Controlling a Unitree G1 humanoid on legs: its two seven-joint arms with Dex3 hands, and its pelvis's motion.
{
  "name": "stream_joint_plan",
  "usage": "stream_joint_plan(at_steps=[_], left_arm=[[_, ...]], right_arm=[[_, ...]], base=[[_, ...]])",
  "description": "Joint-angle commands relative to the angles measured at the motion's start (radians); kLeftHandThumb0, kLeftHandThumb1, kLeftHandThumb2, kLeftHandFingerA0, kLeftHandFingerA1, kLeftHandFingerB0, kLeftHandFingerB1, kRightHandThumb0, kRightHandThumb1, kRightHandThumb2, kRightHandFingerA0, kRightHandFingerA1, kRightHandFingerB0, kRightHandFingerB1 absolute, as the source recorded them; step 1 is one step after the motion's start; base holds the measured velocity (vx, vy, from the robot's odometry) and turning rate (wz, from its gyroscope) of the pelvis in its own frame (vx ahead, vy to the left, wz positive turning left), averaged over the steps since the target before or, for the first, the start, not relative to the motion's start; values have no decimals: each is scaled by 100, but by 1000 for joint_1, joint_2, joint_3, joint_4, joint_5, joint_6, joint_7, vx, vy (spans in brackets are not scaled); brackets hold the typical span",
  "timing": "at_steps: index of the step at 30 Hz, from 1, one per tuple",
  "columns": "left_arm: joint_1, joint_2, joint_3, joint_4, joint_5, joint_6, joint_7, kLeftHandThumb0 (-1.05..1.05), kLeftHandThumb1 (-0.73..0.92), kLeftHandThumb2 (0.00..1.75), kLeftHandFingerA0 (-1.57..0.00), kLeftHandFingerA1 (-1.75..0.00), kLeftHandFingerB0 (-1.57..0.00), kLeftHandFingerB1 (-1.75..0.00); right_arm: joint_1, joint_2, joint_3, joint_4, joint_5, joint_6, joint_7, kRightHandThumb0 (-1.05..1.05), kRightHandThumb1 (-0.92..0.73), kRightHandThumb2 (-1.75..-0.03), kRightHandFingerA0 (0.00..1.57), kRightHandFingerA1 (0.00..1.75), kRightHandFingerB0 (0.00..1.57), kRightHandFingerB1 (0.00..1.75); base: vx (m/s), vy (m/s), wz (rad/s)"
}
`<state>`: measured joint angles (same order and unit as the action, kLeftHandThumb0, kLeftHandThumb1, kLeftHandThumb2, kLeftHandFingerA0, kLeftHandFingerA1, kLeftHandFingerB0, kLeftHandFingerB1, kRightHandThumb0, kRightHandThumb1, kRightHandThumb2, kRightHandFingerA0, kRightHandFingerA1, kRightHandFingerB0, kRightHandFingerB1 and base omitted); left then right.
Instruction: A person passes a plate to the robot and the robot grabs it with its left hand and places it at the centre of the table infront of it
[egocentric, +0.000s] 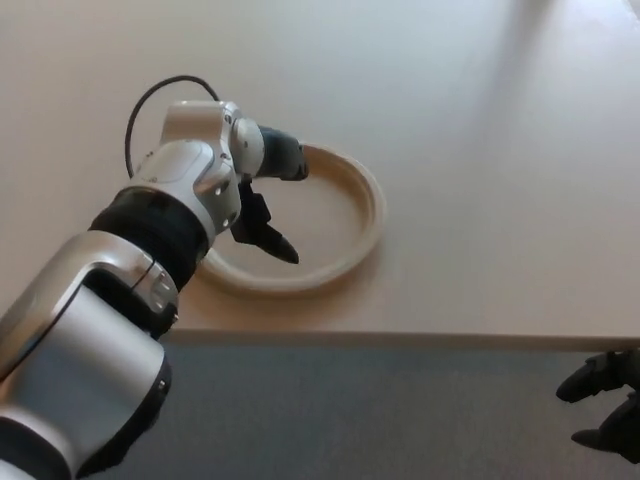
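Observation:
The beige round plate (362, 215) lies flat on the pale table (480, 130), near the front edge and left of the middle. My left hand (266, 196) hovers over the plate's left part, its fingers (288, 163) spread away from the thumb (270, 238), holding nothing. My left forearm hides the plate's left rim. My right hand (606, 403) hangs low at the bottom right, off the table, fingers apart and holding nothing.
The table's front edge (420, 340) runs across the lower picture, with grey floor (380, 420) below it. A black cable (150, 105) loops off my left wrist.

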<state>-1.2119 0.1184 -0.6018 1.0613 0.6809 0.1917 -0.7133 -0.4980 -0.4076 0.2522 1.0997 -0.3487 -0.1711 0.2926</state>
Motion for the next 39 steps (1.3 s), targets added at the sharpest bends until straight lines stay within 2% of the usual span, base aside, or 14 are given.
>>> stream_joint_plan(at_steps=[1,2,8,12,13,16,20,21,23,27,28,30,31,39], left_arm=[[-97,44,5,77,-44,-19,-292,-96,45,67,-13,-28,0,-1],[-108,49,7,89,-47,-22,-314,-95,49,65,-13,-28,0,-3],[-148,66,53,132,-99,-15,-392,-81,47,89,-6,-28,0,0],[-167,73,54,139,-92,-37,-410,-102,57,64,-27,-39,0,0],[-174,82,83,140,-118,-39,-411,-86,43,87,-16,-43,0,0],[-165,98,196,120,-206,-23,-361,-95,51,63,-19,-36,0,-5],[-91,123,349,-13,-296,-83,-203,-96,42,74,-31,-43,0,-2],[0,136,436,-192,-350,-143,-124,-92,60,59,-7,-27,0,-19],[165,148,554,-522,-384,-210,5,-80,49,91,-7,-20,-6,-17],[355,108,715,-907,-468,-206,32,-82,52,88,-7,-40,-1,-25],[418,98,749,-986,-496,-229,28,-38,28,91,-1,-48,0,-48],[574,51,839,-1253,-554,-122,-15,-36,30,90,0,-47,0,-47],[623,37,863,-1329,-576,-94,-31,-69,50,77,-17,-40,-10,-36],[1149,-10,1013,-1677,-747,-196,-157,-52,59,58,-43,-38,-27,-30]], right_arm=[[-36,-31,-6,-12,-4,16,2,-47,-39,-76,54,66,46,58],[-36,-32,-5,-11,-5,12,3,-43,-50,-54,58,61,51,49],[-41,-33,-2,-9,-7,17,15,-41,-48,-54,58,61,50,48],[-46,-34,-2,-13,-6,26,22,-38,-47,-53,56,59,50,48],[-51,-32,-2,-12,-7,27,19,-39,-46,-53,58,60,50,48],[-53,-34,2,-16,-11,29,20,-40,-46,-53,57,60,50,47],[-55,-36,0,-23,-10,33,21,-40,-46,-53,58,60,50,47],[-54,-38,0,-22,-10,23,19,-43,-47,-53,58,61,50,48],[-61,-20,5,-11,-11,23,16,-43,-48,-54,57,61,50,48],[-49,-9,1,-5,-2,20,15,-44,-49,-54,56,62,49,49],[-34,-7,1,-4,-1,20,14,-45,-49,-54,56,62,49,48],[9,-7,7,-2,-5,2,3,-46,-50,-54,56,62,48,48],[26,-6,8,-3,-5,-6,-3,-45,-50,-54,56,62,48,48],[153,8,-9,0,22,-44,-21,-59,-43,-84,53,68,34,56]], base=[[0,0,0],[0,0,0],[0,0,0],[0,0,0],[0,0,0],[0,0,0],[0,0,0],[0,0,0],[0,0,0],[0,0,0],[0,0,0],[0,0,0],[0,0,0],[0,0,0]])
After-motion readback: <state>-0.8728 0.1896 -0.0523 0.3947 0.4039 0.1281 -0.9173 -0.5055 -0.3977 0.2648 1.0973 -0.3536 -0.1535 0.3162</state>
